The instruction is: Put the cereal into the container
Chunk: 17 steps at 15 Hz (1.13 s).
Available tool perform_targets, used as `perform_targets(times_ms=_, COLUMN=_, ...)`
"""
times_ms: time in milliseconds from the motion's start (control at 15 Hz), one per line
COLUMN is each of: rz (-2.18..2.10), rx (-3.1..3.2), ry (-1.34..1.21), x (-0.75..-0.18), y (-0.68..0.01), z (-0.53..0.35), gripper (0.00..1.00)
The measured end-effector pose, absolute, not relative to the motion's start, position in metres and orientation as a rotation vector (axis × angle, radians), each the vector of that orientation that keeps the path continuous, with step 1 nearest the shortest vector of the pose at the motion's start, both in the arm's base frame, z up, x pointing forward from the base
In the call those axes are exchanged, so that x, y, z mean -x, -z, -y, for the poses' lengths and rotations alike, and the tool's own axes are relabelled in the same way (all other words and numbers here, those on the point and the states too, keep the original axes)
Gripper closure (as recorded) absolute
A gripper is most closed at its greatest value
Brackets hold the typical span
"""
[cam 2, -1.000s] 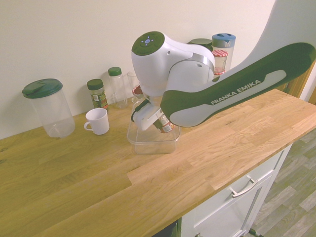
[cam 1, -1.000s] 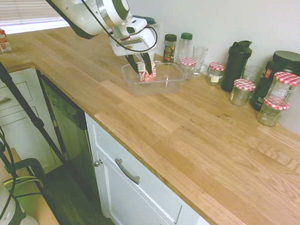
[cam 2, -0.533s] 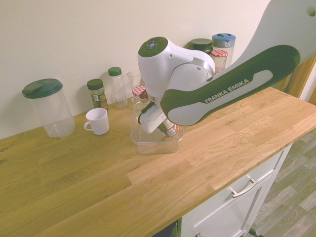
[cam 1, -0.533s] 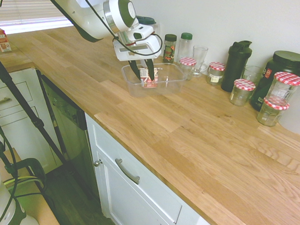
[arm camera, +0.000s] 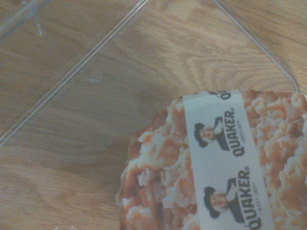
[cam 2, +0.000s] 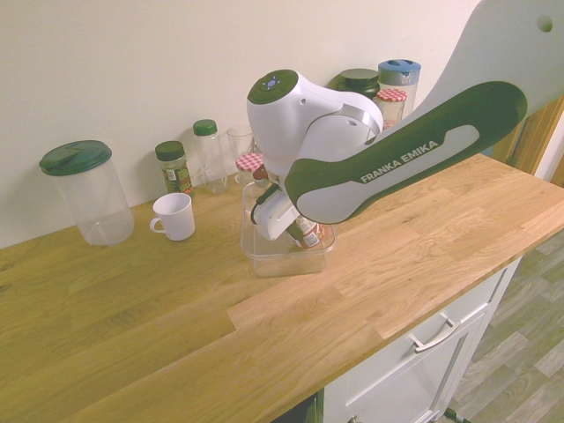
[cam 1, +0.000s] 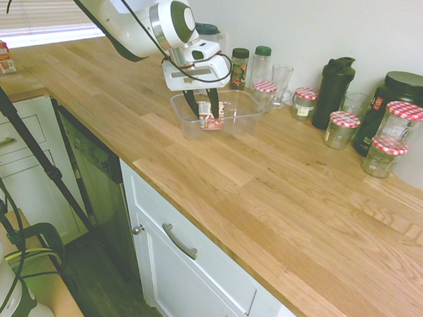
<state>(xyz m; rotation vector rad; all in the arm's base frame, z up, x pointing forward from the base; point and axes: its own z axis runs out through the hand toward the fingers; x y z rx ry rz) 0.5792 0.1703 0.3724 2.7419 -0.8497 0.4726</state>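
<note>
The cereal (cam 1: pixel 208 117) is a small cup with red and white sides, held low inside the clear plastic container (cam 1: pixel 246 106) on the wooden counter. My gripper (cam 1: pixel 201 108) reaches down into the container, its dark fingers either side of the cup and shut on it. From the other side the cereal (cam 2: pixel 307 234) shows tilted under the wrist, inside the container (cam 2: pixel 291 263). Whether the cup touches the floor of the tub is unclear. The wrist view shows the printed Quaker lid of the cereal (arm camera: pixel 216 163) above the container's clear wall (arm camera: pixel 96 53).
Behind the container stand spice bottles (cam 1: pixel 240 66), a drinking glass (cam 1: pixel 281 82), jars with red-checkered lids (cam 1: pixel 306 102) and a black shaker (cam 1: pixel 334 90). A plain white cup (cam 2: pixel 174 216) and a clear pitcher with a green lid (cam 2: pixel 84 189) stand by the wall.
The gripper has sunk lower into the container with the cereal still in it. In the second exterior view the container has shifted a little to the right.
</note>
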Motion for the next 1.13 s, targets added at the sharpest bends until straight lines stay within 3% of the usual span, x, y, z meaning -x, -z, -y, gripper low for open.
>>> perform_targets(times_ms=667, rz=0.845, rx=-2.754, ry=-0.494, x=-0.576, y=-0.384, z=-0.177, gripper=0.0)
perform_targets(times_ms=1133, rz=0.824, rx=-2.819, ry=-0.583, x=-0.527, y=-0.441, z=-0.183, gripper=0.0)
